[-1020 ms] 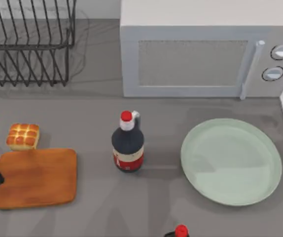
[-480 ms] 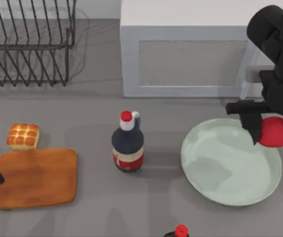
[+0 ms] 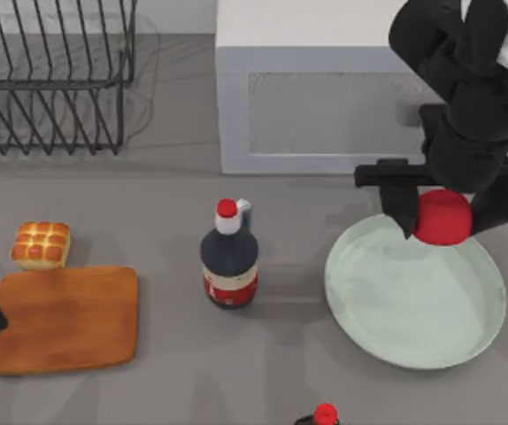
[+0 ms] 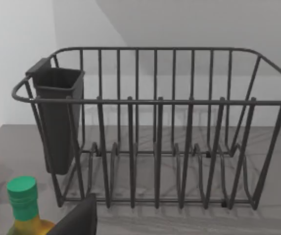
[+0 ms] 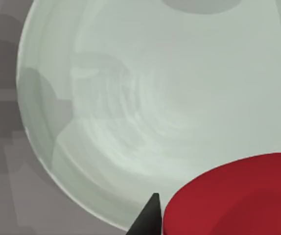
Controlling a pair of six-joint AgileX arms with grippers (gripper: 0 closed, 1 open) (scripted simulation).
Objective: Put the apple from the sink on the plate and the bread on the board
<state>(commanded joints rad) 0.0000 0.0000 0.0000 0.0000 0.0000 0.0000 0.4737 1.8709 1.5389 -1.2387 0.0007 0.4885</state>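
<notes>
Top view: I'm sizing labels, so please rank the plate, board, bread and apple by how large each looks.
1. plate
2. board
3. bread and apple look alike; the apple, held in the right gripper, sits nearer the camera, so I won't rank them.

One apple [image 3: 442, 217], one plate [image 3: 387, 305], one bread [image 3: 41, 244], one board [image 3: 63, 320], one microwave [image 3: 342, 97], one dish rack [image 3: 50, 75], two red-capped bottles [image 3: 229, 257] [image 3: 323, 416], one green-capped bottle [image 4: 24, 205].
</notes>
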